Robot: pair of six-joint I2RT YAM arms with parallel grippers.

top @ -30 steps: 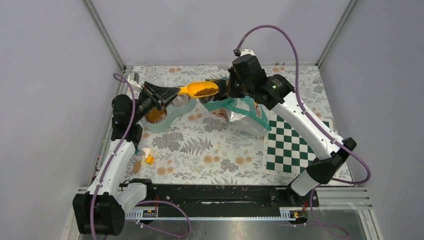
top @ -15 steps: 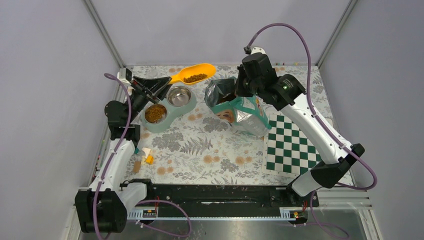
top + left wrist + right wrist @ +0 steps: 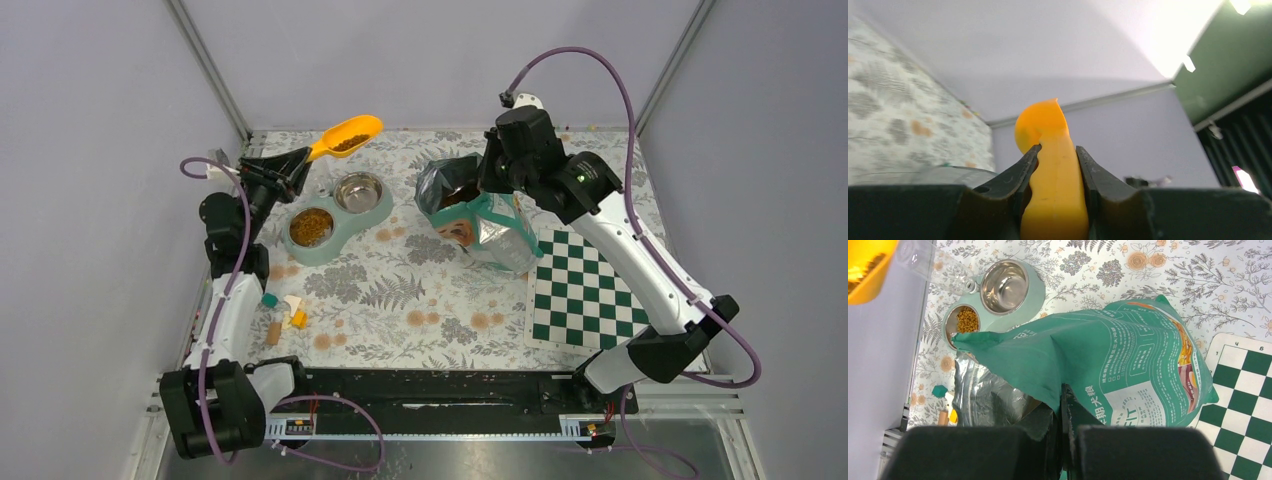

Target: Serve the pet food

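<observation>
My left gripper (image 3: 292, 166) is shut on the handle of an orange scoop (image 3: 347, 134) and holds it raised at the far left, behind the bowls. The scoop holds brown pet food (image 3: 349, 143). In the left wrist view the fingers (image 3: 1023, 170) clamp the scoop handle (image 3: 1054, 180). A mint double bowl stand (image 3: 336, 232) has kibble in its near-left bowl (image 3: 311, 226); its steel right bowl (image 3: 359, 190) looks empty. My right gripper (image 3: 493, 182) is shut on the rim of the open green food bag (image 3: 490, 232), as the right wrist view (image 3: 1062, 396) shows.
A green-and-white chessboard mat (image 3: 585, 290) lies at the right. Small coloured blocks (image 3: 287, 315) lie near the left edge. A clear plastic bottle (image 3: 945, 272) lies behind the bowls. Enclosure walls stand close on the left, back and right.
My left gripper carried the loaded scoop from beside the bag's mouth a little leftward and back, towards the far left corner. The right arm shifted slightly right, still holding the bag.
</observation>
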